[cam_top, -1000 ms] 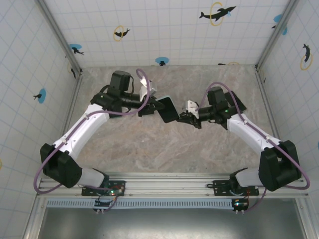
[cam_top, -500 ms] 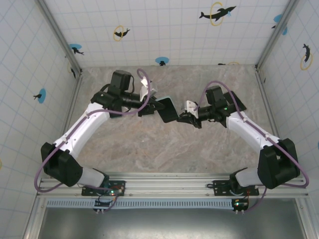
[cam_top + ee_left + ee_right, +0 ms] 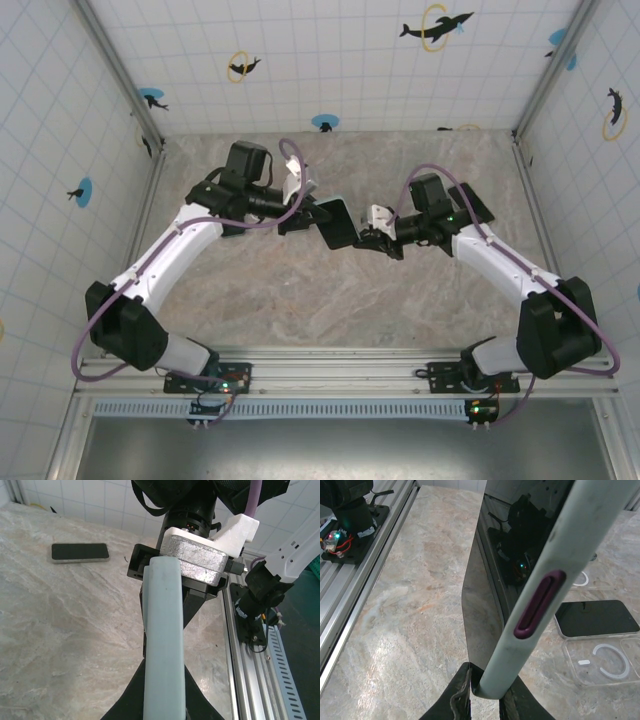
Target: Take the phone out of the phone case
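The phone is up in the air over the middle of the surface. As far as I can tell it's seated in its pale phone case, dark glass on one face and a soft rim around it with a purple side button. I can't tell if any corner has popped free yet.

It's strung between both arms. The left end effector is pinched narrow on one end of the case, edge-on to its own camera. The right end effector is pinched narrow on the opposite end, one finger on the glass side and one on the back.

My take on doing this step well: if both pinches squeeze straight through the glass, the phone has nowhere to go. So I want one side gripping rim only and the other acting as the anchor. Then I'd peel a corner of the rim back over the phone's edge, slow and with a small twist rather than a straight pull. Soft cases let go suddenly, so I'd stay low over the surface in case it slips. I'd also stay off that button.

A spare phone and a clear case lie flat on the surface below, well apart from the action. I'm ignoring those.
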